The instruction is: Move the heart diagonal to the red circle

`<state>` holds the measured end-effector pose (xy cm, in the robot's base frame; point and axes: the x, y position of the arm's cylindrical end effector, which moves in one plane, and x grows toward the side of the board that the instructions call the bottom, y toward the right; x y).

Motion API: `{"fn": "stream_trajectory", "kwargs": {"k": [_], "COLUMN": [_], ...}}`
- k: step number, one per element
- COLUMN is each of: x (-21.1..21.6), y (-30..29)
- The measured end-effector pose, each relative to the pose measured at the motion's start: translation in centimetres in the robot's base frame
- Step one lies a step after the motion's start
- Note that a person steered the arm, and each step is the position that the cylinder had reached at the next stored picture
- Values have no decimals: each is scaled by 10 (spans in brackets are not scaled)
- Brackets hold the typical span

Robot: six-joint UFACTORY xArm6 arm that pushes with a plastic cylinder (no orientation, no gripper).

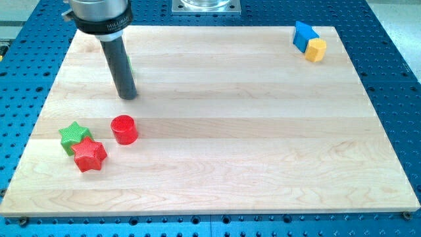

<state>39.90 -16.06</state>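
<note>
In the 1 camera view, my tip (128, 96) is a bare rod with no claw, so it grasps nothing. It stands just above the red circle (123, 129). The yellow block (316, 50), a hexagon, lies well apart at the view's top right, touching the blue block (303, 34).

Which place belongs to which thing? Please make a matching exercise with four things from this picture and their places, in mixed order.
Things:
1. red circle
2. yellow block
3. my tip
4. green star

Places:
A. at the view's top right, touching the blue block
B. at the view's left, touching the red star
C. just right of the two stars
D. above the red circle, apart from it

Pairs: 1-C, 2-A, 3-D, 4-B
</note>
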Motion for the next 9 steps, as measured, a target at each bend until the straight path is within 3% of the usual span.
{"fn": "stream_trajectory", "kwargs": {"k": [1,2,3,5,6,7,8,9], "x": [13,-37,-46,-50,-72,-107,-110,-110], "y": [-27,5,101,7,-14,57,181,249]}}
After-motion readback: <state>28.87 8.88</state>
